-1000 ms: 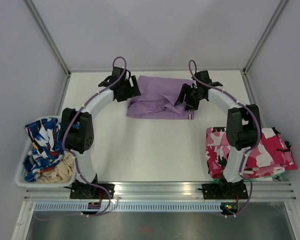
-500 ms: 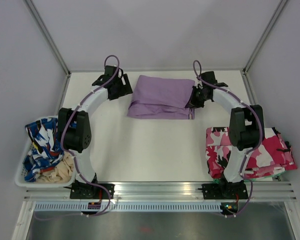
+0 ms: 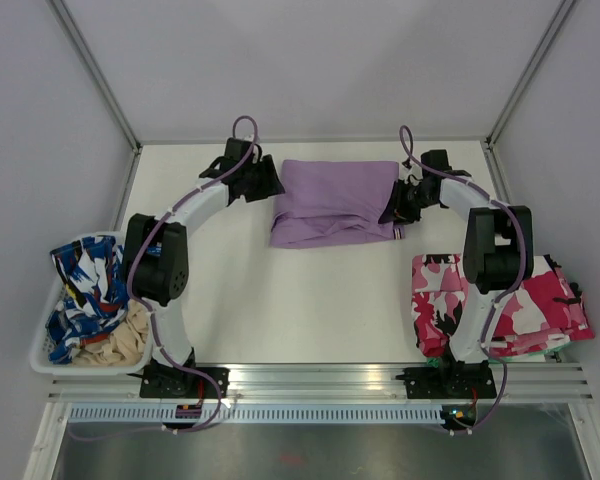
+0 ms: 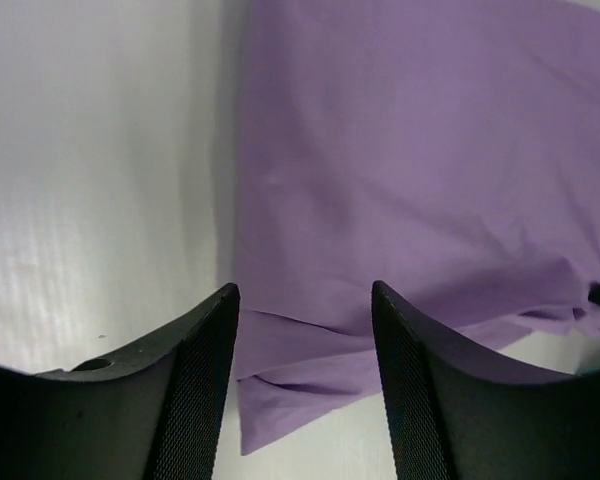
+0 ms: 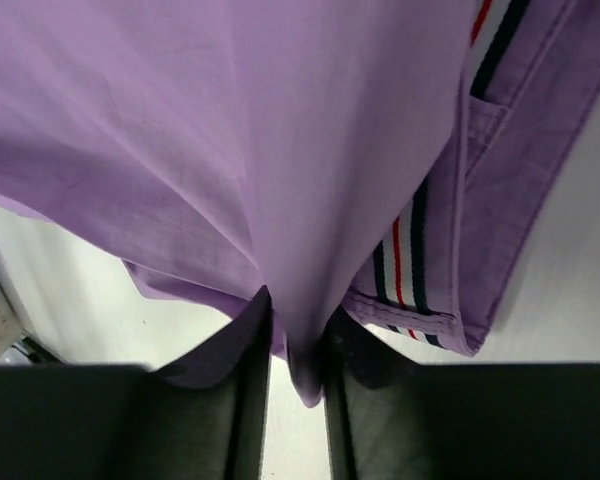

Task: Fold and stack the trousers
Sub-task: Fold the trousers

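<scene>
Top external view first: the trousers (image 3: 332,203) sit toward the far side of the white table (image 3: 310,300), about in the middle. They're folded into a rough rectangle with a couple of layers showing along the near edge. The left gripper (image 3: 272,187) is right at the left edge of the bundle and the right gripper (image 3: 391,213) is at the right edge near the front corner, so both arms bracket it.

Left wrist cam: the left gripper (image 4: 302,385) has its jaws spread apart with nothing between them. The stacked left edge of the purple fabric (image 4: 420,180) lies below and ahead of the gap, with bare table to the left of it. Can't tell if the fingertips (image 4: 205,390) actually touch the cloth.

Right wrist cam: the right gripper (image 5: 295,375) has its jaws nearly together, pinching a fold of the purple cloth that rises straight out of the narrow gap. Just to the right of it you can see a striped band (image 5: 412,265) in red, white and a dark colour running along a hem.

Other stuff: a white basket (image 3: 38,352) on the left holds blue-and-white patterned clothing (image 3: 85,290) and something beige (image 3: 120,345). A pink, white and black camouflage garment (image 3: 535,300) lies folded at the right, by the right arm's base.
</scene>
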Controlling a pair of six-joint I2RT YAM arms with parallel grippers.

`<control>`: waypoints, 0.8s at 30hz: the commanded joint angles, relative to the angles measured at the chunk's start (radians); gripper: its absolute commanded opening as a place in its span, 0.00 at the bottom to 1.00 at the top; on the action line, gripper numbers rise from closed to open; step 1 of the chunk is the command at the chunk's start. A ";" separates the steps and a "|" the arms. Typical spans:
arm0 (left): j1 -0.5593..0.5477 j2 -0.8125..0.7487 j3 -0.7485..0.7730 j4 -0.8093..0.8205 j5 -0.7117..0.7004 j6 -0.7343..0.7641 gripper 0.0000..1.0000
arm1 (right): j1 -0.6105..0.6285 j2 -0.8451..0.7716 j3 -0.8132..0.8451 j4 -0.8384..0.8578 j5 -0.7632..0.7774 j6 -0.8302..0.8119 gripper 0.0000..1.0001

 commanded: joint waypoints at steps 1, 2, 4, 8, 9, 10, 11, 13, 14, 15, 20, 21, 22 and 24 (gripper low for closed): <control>-0.076 0.003 -0.033 0.047 0.101 0.062 0.61 | 0.009 0.015 0.093 -0.026 -0.065 -0.044 0.37; -0.090 0.002 -0.042 0.040 0.084 0.077 0.61 | 0.009 0.014 0.113 -0.043 -0.064 -0.050 0.40; -0.116 -0.011 -0.070 0.020 0.064 0.105 0.63 | 0.009 0.006 0.173 -0.110 -0.049 -0.074 0.48; -0.119 -0.021 -0.134 0.028 0.092 0.151 0.66 | 0.007 -0.044 0.256 -0.184 -0.032 -0.096 0.54; -0.119 -0.012 -0.137 0.022 0.101 0.169 0.65 | 0.007 -0.054 0.270 -0.201 -0.030 -0.094 0.56; -0.119 -0.008 -0.139 0.004 0.116 0.212 0.65 | 0.009 -0.061 0.293 -0.206 -0.030 -0.093 0.56; -0.119 -0.005 -0.140 -0.004 0.147 0.234 0.65 | 0.009 -0.074 0.299 -0.206 -0.032 -0.078 0.57; -0.125 -0.012 -0.157 -0.009 0.168 0.286 0.63 | 0.007 -0.077 0.310 -0.190 -0.050 -0.061 0.57; -0.131 -0.020 -0.165 -0.009 0.176 0.303 0.59 | 0.007 -0.075 0.311 -0.186 -0.059 -0.047 0.57; -0.133 -0.029 -0.186 -0.003 0.179 0.327 0.54 | 0.007 -0.074 0.311 -0.180 -0.062 -0.042 0.58; -0.138 -0.071 -0.231 0.045 0.201 0.352 0.44 | 0.007 -0.051 0.298 -0.190 -0.020 -0.034 0.58; -0.139 -0.066 -0.231 0.048 0.202 0.352 0.42 | 0.009 -0.049 0.298 -0.190 -0.006 -0.024 0.58; -0.141 -0.058 -0.231 0.051 0.204 0.352 0.41 | 0.007 -0.048 0.304 -0.190 0.023 -0.019 0.58; -0.145 -0.041 -0.211 0.044 0.196 0.347 0.40 | 0.007 -0.043 0.319 -0.193 0.034 -0.013 0.58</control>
